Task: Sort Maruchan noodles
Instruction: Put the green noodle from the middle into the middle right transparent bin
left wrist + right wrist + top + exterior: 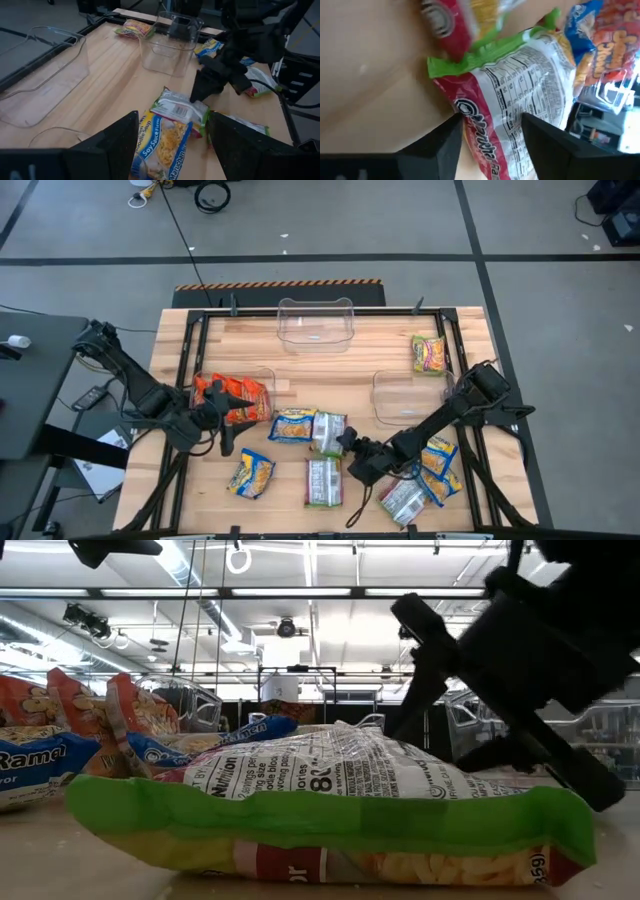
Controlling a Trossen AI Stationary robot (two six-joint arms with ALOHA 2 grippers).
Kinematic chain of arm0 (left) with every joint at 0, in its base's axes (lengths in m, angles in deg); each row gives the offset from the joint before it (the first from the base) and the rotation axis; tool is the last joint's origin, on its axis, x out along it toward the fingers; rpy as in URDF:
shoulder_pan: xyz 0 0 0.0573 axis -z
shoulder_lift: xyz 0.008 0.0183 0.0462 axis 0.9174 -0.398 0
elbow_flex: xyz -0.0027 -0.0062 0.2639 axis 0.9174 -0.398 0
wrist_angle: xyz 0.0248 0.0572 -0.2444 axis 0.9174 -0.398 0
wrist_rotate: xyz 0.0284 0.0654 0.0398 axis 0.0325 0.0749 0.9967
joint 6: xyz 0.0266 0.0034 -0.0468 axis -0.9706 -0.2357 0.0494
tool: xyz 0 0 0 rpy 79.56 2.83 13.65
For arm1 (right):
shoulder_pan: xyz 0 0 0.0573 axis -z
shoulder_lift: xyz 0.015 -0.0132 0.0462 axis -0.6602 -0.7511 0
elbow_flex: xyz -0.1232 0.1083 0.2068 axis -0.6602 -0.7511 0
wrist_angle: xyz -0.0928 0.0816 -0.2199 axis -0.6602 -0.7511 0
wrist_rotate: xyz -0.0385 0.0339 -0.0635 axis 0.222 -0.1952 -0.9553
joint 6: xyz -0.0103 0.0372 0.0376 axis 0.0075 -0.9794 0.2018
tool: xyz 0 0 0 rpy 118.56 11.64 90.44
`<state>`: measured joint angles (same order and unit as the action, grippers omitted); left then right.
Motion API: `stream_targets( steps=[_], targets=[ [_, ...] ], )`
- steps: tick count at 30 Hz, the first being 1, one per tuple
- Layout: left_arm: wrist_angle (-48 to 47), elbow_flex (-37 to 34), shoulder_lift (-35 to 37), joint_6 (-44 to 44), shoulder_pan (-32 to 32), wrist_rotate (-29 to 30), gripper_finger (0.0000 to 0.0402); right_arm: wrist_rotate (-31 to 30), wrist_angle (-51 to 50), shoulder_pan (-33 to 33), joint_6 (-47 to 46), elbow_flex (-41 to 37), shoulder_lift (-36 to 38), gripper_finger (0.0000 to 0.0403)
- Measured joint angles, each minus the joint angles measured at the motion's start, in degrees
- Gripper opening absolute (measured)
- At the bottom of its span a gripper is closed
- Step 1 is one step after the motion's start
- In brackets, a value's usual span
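Nearby, blue packet (292,426) and clear bin (408,397) flank the silver-green packet (328,432).

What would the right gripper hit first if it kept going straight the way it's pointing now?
Most likely the green-edged silver packet lying between its open fingers: the right gripper points at it from close by, beside the blue-and-yellow packet. Contact itself cannot be told.

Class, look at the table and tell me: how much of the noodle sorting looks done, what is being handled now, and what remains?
Done: orange-red packets sit in the left bin. In hand: the right pincer is open at a silver-white packet mid-table; the left pincer waits open nearby. Left: blue-and-yellow packets and other packets lie loose; the far bin is empty.
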<state>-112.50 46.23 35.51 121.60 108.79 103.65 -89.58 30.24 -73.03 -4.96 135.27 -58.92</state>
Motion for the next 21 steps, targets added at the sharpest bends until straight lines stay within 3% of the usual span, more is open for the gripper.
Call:
stream_targets(
  steps=[4, 7, 10, 14, 21],
  targets=[
    [0.15, 0.02, 0.00, 0.08, -0.04, 0.75, 0.0243, 0.31, 5.49, 0.88, -0.60, -0.02, -0.02, 0.0156],
    [0.07, 0.02, 0.00, 1.44, -0.04, 0.57, 0.0243, 0.29, 9.89, 1.14, -3.68, 0.96, -0.04, 0.0086],
    [0.02, 0.02, 0.00, 0.70, -0.04, 0.66, 0.0243, 0.38, 6.40, 1.24, -12.02, 5.33, 0.64, 0.0016],
    [0.02, 0.02, 0.02, -0.22, -0.06, 0.61, 0.0243, 2.39, -10.92, 2.46, -32.52, 16.50, 2.96, 0.0008],
    [0.04, 0.04, -0.47, -0.63, -0.05, 0.62, 0.0243, 16.87, -52.74, 9.25, -68.63, 39.81, 5.56, 0.0004]
  ],
)
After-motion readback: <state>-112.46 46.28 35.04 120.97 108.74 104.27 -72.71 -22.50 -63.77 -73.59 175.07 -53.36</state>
